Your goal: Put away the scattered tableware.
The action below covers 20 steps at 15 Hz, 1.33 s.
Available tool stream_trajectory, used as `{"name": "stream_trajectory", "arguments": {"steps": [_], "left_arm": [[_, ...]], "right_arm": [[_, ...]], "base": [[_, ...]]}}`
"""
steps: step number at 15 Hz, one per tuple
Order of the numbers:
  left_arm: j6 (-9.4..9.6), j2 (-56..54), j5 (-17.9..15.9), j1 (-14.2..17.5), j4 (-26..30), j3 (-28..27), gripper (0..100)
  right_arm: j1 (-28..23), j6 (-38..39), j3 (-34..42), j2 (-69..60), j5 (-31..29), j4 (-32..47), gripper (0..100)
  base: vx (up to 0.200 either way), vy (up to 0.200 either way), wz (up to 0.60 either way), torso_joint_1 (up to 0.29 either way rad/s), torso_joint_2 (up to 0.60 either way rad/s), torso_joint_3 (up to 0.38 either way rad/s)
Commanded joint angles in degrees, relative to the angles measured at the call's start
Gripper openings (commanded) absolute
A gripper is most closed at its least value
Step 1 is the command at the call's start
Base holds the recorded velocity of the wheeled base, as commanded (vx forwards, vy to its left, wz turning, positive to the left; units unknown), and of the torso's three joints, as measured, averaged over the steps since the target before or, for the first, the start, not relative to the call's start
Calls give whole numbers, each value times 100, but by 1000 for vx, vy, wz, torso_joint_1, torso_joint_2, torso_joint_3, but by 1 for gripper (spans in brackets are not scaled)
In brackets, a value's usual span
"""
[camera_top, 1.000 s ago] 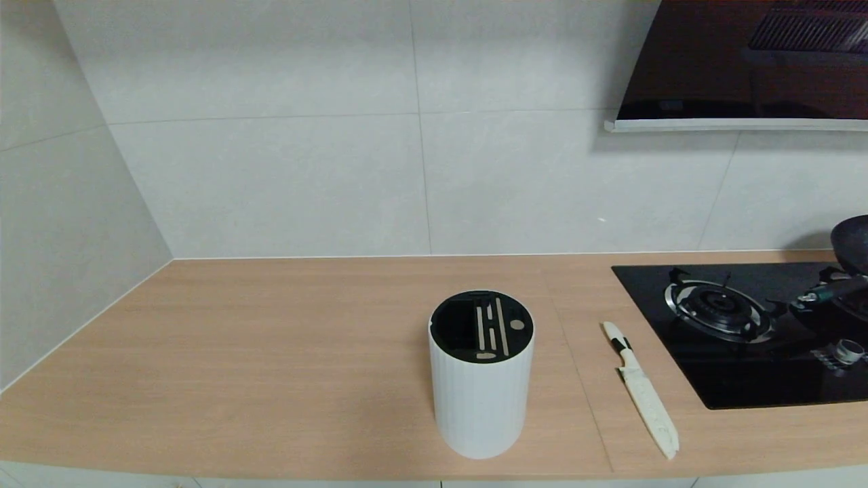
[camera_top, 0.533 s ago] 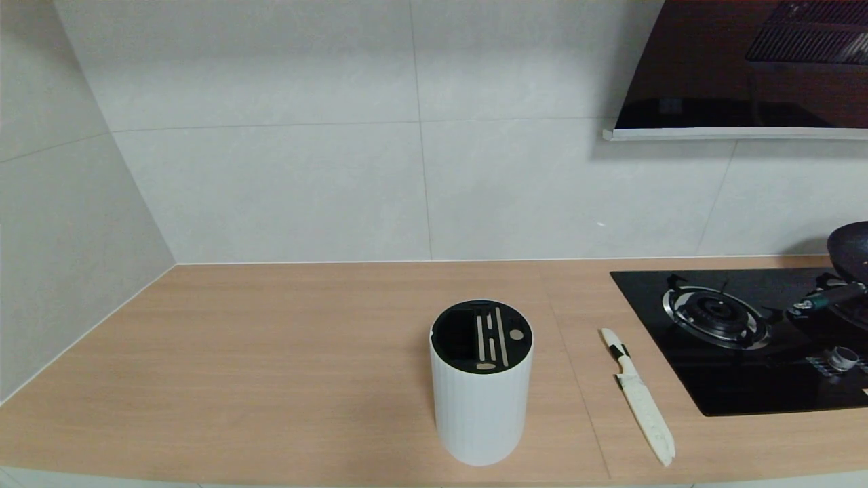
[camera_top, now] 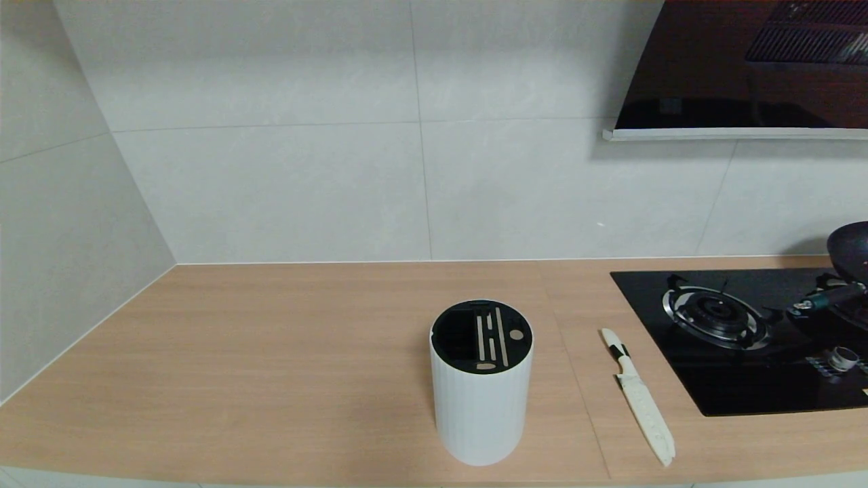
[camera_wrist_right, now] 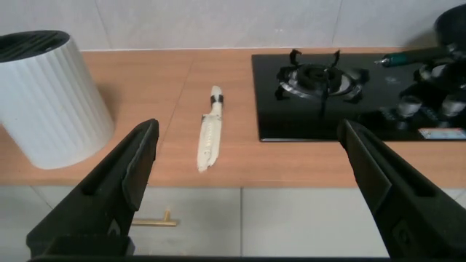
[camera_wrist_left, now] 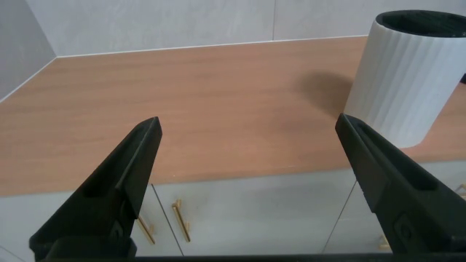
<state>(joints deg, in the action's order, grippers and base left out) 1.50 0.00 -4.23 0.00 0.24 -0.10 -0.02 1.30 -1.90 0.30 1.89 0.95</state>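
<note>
A white ribbed knife holder stands upright near the front edge of the wooden worktop, about midway along it. Its black top carries several narrow slots, a small round hole and one wider compartment on the side toward the left corner; that compartment is dark inside and I cannot tell what, if anything, sits in it.

The knife, pale with a dark band on the handle, lies flat on the worktop outside the holder, between it and the black gas hob. It is well apart from the holder, with its tip near the front edge and its handle pointing toward the wall.

A dark pan sits on the hob's far burner by the right edge; its inside is hidden.

The left gripper hangs off the front edge beside the holder, fingers spread wide, holding nothing. The right gripper hangs off the front edge facing the knife, also spread wide and holding nothing.
</note>
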Motion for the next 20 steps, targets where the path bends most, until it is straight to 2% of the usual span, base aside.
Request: {"name": "stream_trajectory", "arguments": {"steps": [1,4,7,10,14,20], "left_arm": [[-1,0,1,0,2,1,100],[-1,0,1,0,2,1,100],[-1,0,1,0,2,1,100],[-1,0,1,0,2,1,100],[-1,0,1,0,2,1,100],[-1,0,1,0,2,1,100]], "right_arm": [[55,168,-662,506,470,-51,100],[64,160,-1163,2149,901,-60,100],[73,37,-1682,3696,892,-245,100],[477,160,-2121,5217,875,-728,100],[785,142,-2824,7045,584,-842,100],[881,142,-3097,9435,409,-2661,100]], "base": [[0,0,0,0,0,0],[0,0,0,0,0,0],[0,0,0,0,0,0],[0,0,0,0,0,0],[0,0,0,0,0,0],[0,0,0,0,0,0]]}}
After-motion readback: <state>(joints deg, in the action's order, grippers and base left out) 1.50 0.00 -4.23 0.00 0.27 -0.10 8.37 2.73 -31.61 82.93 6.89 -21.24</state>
